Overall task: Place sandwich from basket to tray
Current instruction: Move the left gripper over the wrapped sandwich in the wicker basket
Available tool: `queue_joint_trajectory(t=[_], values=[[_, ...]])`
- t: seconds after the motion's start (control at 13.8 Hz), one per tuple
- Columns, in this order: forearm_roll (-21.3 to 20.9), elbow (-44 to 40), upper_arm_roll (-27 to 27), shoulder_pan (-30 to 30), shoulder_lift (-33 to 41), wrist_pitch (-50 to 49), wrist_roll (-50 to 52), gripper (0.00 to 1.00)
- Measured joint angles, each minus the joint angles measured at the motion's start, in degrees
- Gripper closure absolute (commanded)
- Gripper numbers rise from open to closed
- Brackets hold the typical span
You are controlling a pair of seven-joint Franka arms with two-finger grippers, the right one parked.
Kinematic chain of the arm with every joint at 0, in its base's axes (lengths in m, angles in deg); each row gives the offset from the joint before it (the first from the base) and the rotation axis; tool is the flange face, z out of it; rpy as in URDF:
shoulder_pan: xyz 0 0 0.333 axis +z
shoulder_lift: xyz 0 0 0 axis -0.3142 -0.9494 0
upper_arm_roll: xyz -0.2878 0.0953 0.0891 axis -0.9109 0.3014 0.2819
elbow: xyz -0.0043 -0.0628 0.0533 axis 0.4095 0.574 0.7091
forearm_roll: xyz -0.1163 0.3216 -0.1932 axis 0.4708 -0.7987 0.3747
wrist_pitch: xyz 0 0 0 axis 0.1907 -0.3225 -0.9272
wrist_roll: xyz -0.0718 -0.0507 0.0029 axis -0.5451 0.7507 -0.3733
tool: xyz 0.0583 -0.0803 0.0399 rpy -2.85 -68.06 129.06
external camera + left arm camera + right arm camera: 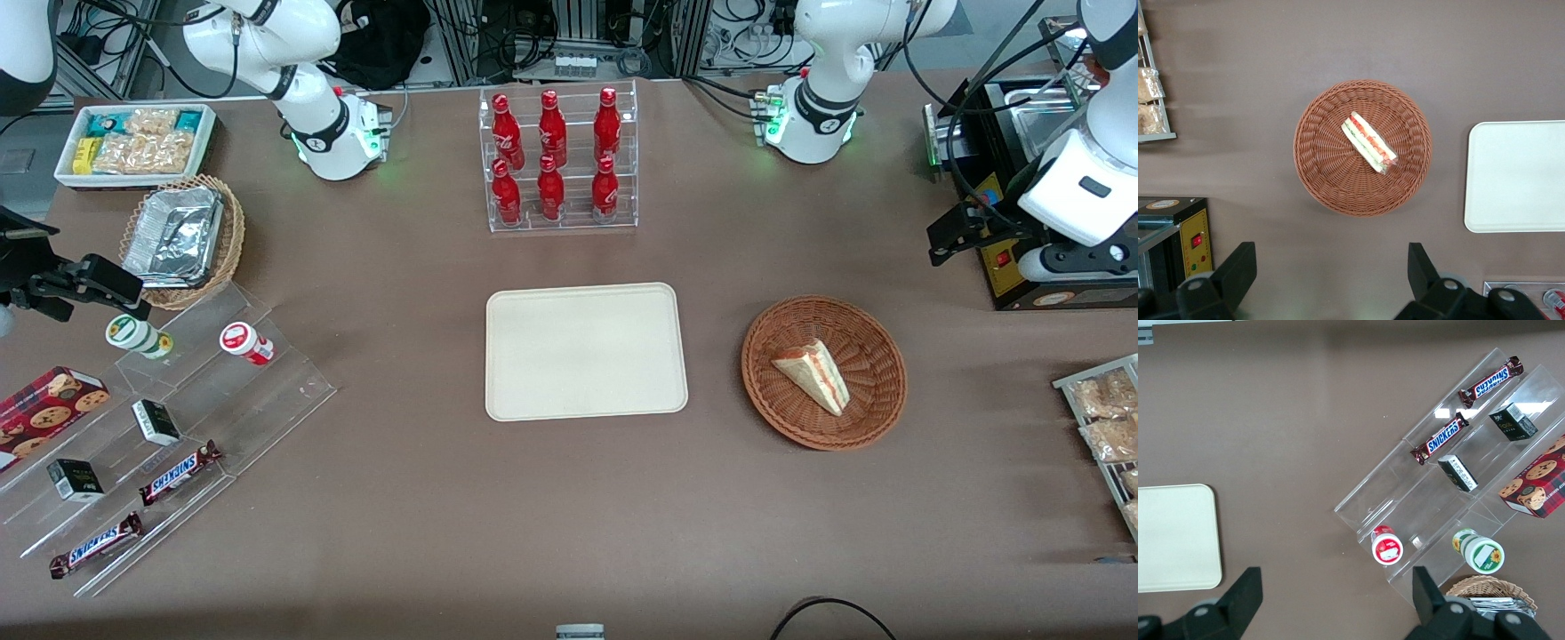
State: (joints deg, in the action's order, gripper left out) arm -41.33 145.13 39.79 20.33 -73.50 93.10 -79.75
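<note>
The sandwich (813, 373), a pale bread wedge with red-orange filling at its cut edge, lies in the reddish-brown wicker basket (880, 404). The cream tray (585, 351) lies flat and bare beside the basket, toward the parked arm's end. My left gripper (949, 236) hangs above the table, farther from the front camera than the basket and toward the working arm's end; it is open and holds nothing. In the left wrist view the sandwich (1369, 143) sits in the basket (1318, 173), apart from the open gripper (1331, 257), with the tray (1515, 177) beside.
A black machine (1013, 267) stands close under the gripper. A wire rack of snack packets (1102, 418) sits at the working arm's end. A clear rack of red bottles (560, 160) stands farther back than the tray. An acrylic step display (160, 418) lies toward the parked arm's end.
</note>
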Motion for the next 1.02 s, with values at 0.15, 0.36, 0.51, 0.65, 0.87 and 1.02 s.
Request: queue_joint_trajectory(t=[0.15,0.36,0.51,0.65,0.87,1.02], values=[[0.0,-0.1,0.8,0.0,0.0,0.0,-0.2,0.0],[0.0,0.2,1.0,0.0,-1.1,-0.3,-0.2,0.0],[0.0,0.9,1.0,0.0,-3.2,0.0,0.0,0.0],[0.0,4.0,1.0,-0.2,-5.9,4.5,2.4,0.0],[0.0,12.6,-0.6,-0.5,-7.5,15.8,13.1,0.0],[0.0,17.8,-2.0,-0.9,-7.4,22.2,25.1,0.0]])
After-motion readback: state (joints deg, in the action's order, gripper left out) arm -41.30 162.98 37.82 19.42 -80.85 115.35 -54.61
